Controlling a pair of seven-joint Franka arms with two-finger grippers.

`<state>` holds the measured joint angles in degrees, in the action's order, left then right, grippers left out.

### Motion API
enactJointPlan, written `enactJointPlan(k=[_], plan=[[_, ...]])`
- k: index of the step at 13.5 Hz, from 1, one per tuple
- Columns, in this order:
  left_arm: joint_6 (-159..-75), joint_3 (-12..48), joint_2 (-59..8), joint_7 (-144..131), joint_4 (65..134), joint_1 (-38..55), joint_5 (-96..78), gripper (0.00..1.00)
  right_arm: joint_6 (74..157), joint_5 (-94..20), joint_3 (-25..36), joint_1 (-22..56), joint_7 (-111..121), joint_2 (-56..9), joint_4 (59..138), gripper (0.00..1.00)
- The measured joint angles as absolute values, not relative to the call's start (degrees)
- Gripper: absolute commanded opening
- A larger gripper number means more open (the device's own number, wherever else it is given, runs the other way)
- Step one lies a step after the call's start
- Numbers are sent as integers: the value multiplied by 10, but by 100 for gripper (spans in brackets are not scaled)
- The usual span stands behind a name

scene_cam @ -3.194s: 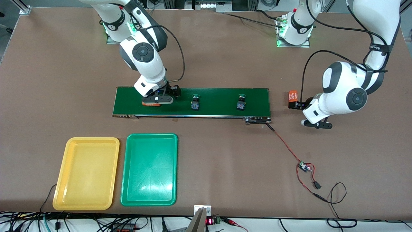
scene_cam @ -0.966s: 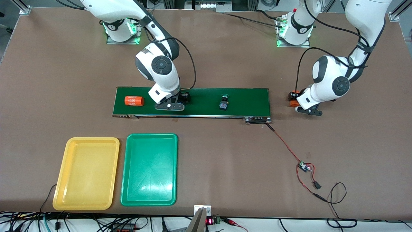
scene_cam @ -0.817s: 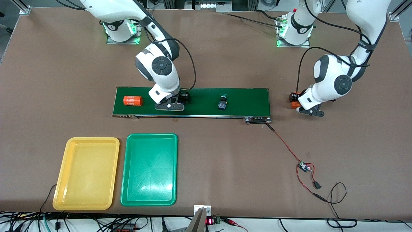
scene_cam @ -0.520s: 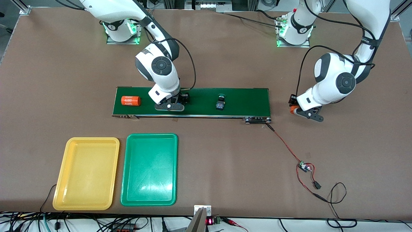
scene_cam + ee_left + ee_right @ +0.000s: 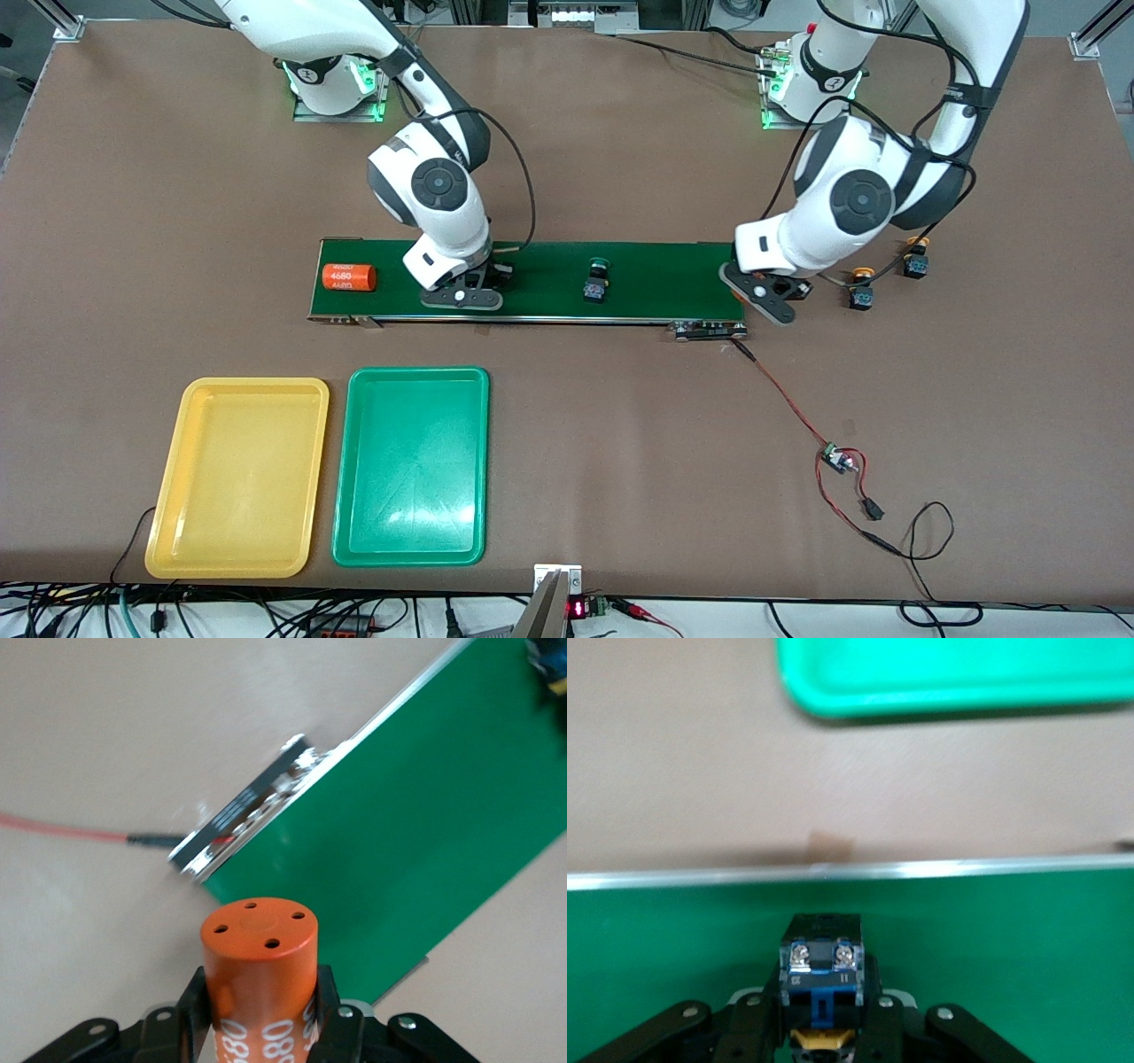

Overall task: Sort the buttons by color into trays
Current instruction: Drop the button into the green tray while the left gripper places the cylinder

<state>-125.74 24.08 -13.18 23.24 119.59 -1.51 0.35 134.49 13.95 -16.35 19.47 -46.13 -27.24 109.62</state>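
Swung in from the bare table within the last half second: left gripper [image 5: 769, 303], now over the end of the long dark-green conveyor belt [image 5: 664, 270] toward the left arm's end of the table. Fingers [image 5: 197, 1014] pinched on an upright orange cylinder with white print [image 5: 259, 948], clamped at its sides, four-holed flat top facing the wrist camera. Uncovered by that swing: two small yellow-capped push-button switches [image 5: 859, 293], black-and-blue bodies, lying on the brown table near that belt end, close together but apart, second one [image 5: 914, 262] farther from the front camera. Drifted along the belt toward the right arm's end: second orange cylinder [image 5: 348, 277], lying on its side, and small green-capped push-button switch [image 5: 595, 282] near mid-belt. Right gripper [image 5: 462, 292] low on the belt between those two, jaws gone from spread to pressed together on a black-and-blue push-button switch [image 5: 821, 970]; body with two screw terminals poking out past the fingertips, cap end tucked between the fingers, cap colour not clear. Shallow rectangular yellow plastic tray [image 5: 237, 390] and matching green plastic tray [image 5: 416, 377] side by side, nearer to the front camera than the belt, yellow one closer to the right arm's end, nothing in either.
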Motion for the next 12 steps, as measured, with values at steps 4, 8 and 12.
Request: enactJointPlan(k=[4, 8, 12], plan=[[-1284, 241, -137, 396, 1193, -2, 9, 3, 1233, 139, -131, 172, -370, -260, 1001, 0], [-1302, 241, -159, 470, 1193, 27, 76, 3, 1216, 96, -81, 143, -223, -265, 948, 0], [-1303, 241, -171, 472, 1193, 51, 114, 6, 1244, 7, -19, 133, -83, -346, 867, 0]])
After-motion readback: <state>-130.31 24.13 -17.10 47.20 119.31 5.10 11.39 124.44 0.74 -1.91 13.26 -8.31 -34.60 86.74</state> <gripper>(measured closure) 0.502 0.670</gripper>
